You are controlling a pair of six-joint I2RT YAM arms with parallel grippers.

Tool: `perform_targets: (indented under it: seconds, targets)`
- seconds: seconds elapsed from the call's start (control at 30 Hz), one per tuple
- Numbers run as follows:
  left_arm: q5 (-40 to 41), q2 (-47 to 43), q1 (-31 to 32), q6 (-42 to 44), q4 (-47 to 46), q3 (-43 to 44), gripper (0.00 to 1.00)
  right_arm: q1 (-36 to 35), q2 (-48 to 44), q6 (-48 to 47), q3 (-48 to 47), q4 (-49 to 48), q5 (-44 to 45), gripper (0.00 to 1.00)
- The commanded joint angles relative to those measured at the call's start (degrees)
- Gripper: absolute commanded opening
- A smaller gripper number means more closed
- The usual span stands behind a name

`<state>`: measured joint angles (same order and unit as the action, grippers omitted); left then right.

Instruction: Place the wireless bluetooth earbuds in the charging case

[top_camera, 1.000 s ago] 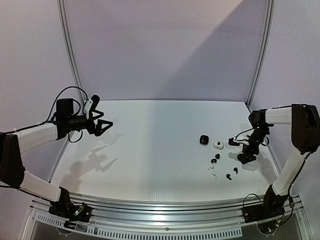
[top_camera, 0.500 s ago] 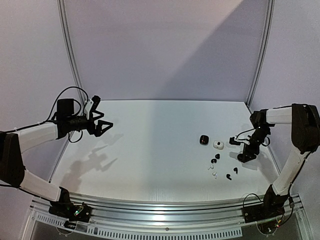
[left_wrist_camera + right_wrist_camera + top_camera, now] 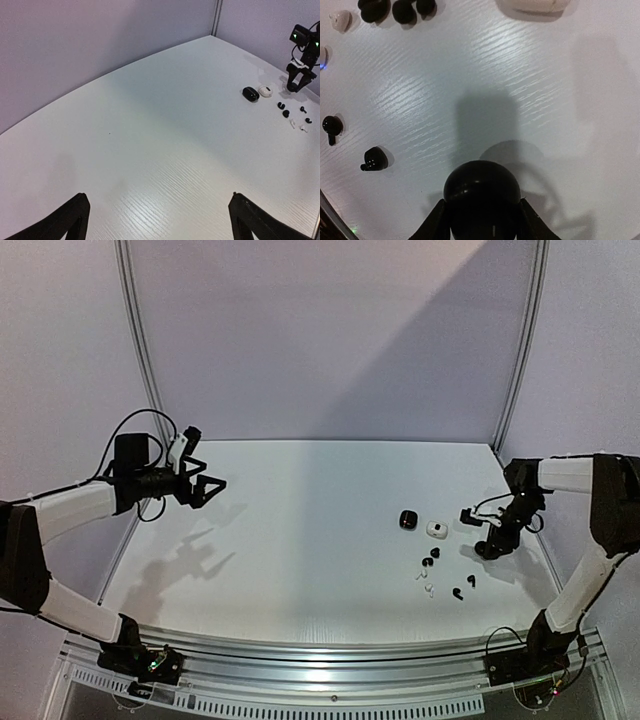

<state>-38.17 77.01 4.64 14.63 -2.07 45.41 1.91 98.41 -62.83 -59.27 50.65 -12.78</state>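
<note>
1. Nearest the arm bases, four black earbuds [image 3: 457,593] and two white earbuds [image 3: 429,590] lie loose on the bench [image 3: 300,540], right of centre.
2. Just beyond them, the right jaws hang above the bench, closed partway on a round black case [image 3: 481,192]. Only the right wrist view shows this grip, with the shadow under it; from above it is one dark lump.
3. Left of that sit a white charging case [image 3: 436,529] and a black charging case [image 3: 407,519], side by side.
4. Farthest, over the bench's left side, the left jaws stand wide; the left wrist view shows its fingertips [image 3: 65,222] far apart.
</note>
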Motion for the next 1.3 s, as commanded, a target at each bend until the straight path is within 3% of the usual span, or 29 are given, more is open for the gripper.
perform_targets:
  seconds: [0.0,0.13,0.3,0.43,0.6,0.97,1.13,1.27]
  targets:
    - [0.4,-0.2,0.8,-6.8,1.0,3.9,0.99,-1.5,-11.5,2.9,-0.2,-7.2,-2.8,0.20]
    - [-2.9,-0.9,0.9,-16.9,0.4,7.1,0.99,-9.7,-21.3,8.0,-1.4,-16.3,-3.3,0.20]
    - [-9.3,-1.5,2.4,-26.3,-1.0,12.3,0.86,-24.9,-28.6,13.5,-4.2,-31.7,-0.1,0.18]
    - [-10.4,-1.6,7.6,-27.0,1.5,18.4,0.81,-38.8,-26.3,13.9,-8.4,-41.4,6.9,0.19]
    - [-10.1,-1.4,15.7,-25.0,7.3,24.9,0.80,-50.9,-15.7,11.1,-15.9,-48.7,15.4,0.15]
    - [-2.7,-2.0,25.3,-18.0,17.4,25.5,0.78,-61.9,2.0,18.1,-27.3,-62.0,17.1,0.15]
    - [-2.1,-1.9,26.5,-17.3,17.9,25.5,0.57,-64.2,4.8,19.6,-29.7,-63.1,17.1,0.16]
    - [-2.7,-2.0,26.5,-16.2,19.0,25.4,0.47,-64.4,5.0,21.5,-29.9,-63.1,17.4,0.16]
